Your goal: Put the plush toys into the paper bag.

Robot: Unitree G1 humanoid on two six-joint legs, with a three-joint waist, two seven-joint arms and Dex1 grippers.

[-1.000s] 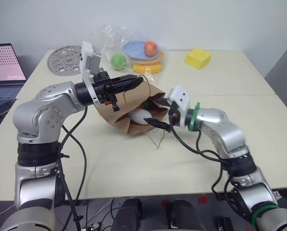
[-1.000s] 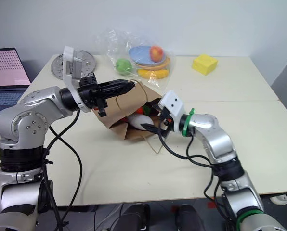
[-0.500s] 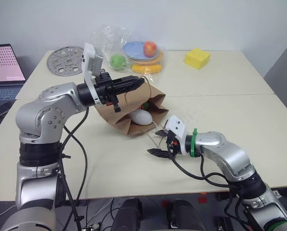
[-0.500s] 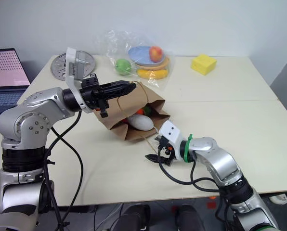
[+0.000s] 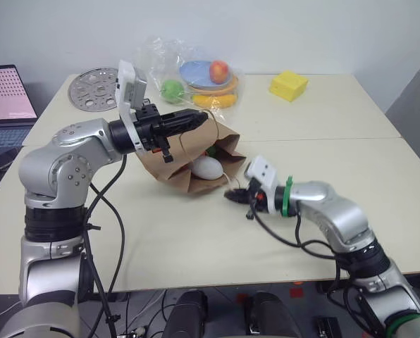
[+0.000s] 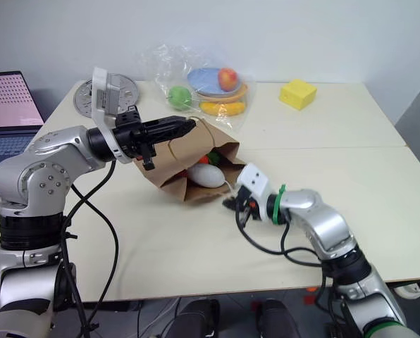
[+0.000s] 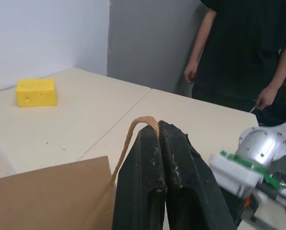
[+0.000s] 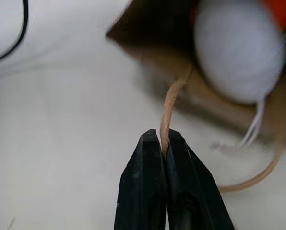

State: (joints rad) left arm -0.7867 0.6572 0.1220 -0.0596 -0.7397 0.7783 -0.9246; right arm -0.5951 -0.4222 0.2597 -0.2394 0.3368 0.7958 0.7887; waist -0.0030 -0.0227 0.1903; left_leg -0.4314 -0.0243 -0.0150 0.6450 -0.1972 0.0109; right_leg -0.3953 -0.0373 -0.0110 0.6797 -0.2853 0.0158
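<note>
Right claw (image 8: 162, 143) pinches paper bag's (image 5: 175, 165) twine handle (image 8: 168, 108) just beside its mouth.

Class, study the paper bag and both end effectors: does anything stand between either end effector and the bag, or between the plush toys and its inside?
Nothing visible does. The left end effector is shut on one twine handle of the paper bag; the right end effector is shut on the other handle. The white plush toy and orange one already lie inside the bag's mouth.

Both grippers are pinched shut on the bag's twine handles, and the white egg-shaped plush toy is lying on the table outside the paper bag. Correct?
Not quite. The white egg-shaped plush toy lies inside the paper bag, at its open mouth, as the left eye view shows. The rest holds: the left gripper and right gripper are each shut on a twine handle.
</note>
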